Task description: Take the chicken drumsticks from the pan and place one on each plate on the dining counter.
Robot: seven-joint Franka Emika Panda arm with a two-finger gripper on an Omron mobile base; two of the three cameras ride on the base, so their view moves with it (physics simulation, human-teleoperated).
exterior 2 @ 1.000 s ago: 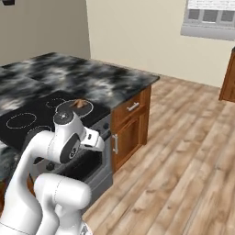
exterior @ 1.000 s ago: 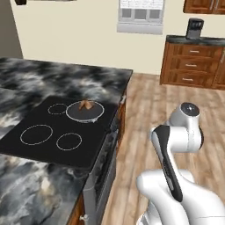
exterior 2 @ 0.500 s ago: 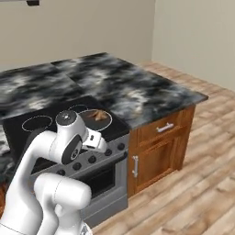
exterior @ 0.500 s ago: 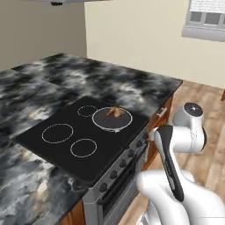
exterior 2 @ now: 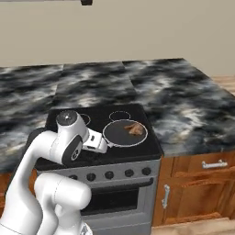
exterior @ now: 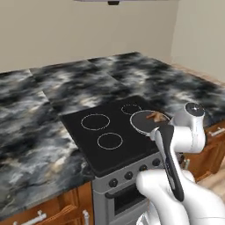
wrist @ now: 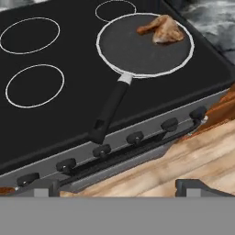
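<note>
End effector [wrist: 119, 188] (fingers spread) faces pan [wrist: 145, 46], handle toward it.

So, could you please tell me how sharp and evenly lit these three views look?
Left base view: flat, even light, no glare on the cooktop. Right base view: same soft rendering, the pan crisp-edged. Hand view: sharpest, the chicken drumsticks clearly textured, only a faint shadow beside the pan's handle.

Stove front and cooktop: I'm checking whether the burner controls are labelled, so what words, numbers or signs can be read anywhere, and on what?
None: no readable text in any view.
The knobs on the stove front are plain black, unmarked.
The cooktop bears only white ring burner marks.
The pan and its handle carry no brand.
</note>
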